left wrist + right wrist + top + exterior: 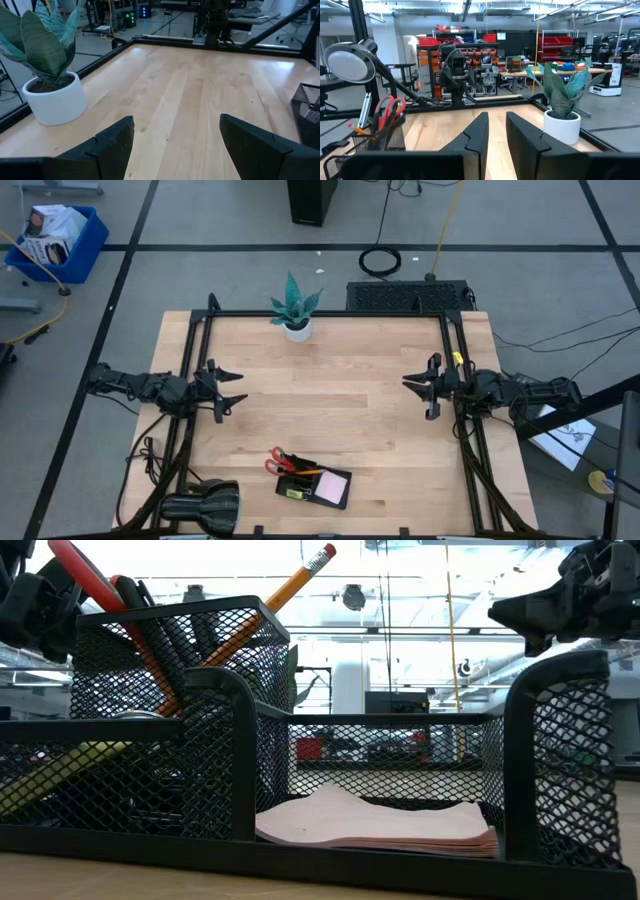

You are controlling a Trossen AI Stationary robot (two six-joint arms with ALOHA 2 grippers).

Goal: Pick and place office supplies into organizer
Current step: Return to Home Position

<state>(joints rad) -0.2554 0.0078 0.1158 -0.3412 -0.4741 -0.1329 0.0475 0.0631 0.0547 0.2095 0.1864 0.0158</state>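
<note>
The black mesh organizer (312, 484) stands near the table's front edge and fills the low view (240, 740). In it are red-handled scissors (273, 461), an orange pencil (290, 582), a pale pink note pad (380, 822) lying flat in its low compartment, and a small yellow piece (293, 493). My left gripper (243, 387) hovers at the table's left side, open and empty, well away from the organizer. My right gripper (406, 384) hovers at the table's right side, empty, with only a narrow gap between its fingers (496, 130).
A potted teal plant (295, 310) stands at the far edge, middle. A black lamp (203, 505) lies at the front left corner. A black frame (320, 314) rims the table. Bare wood lies between the two grippers.
</note>
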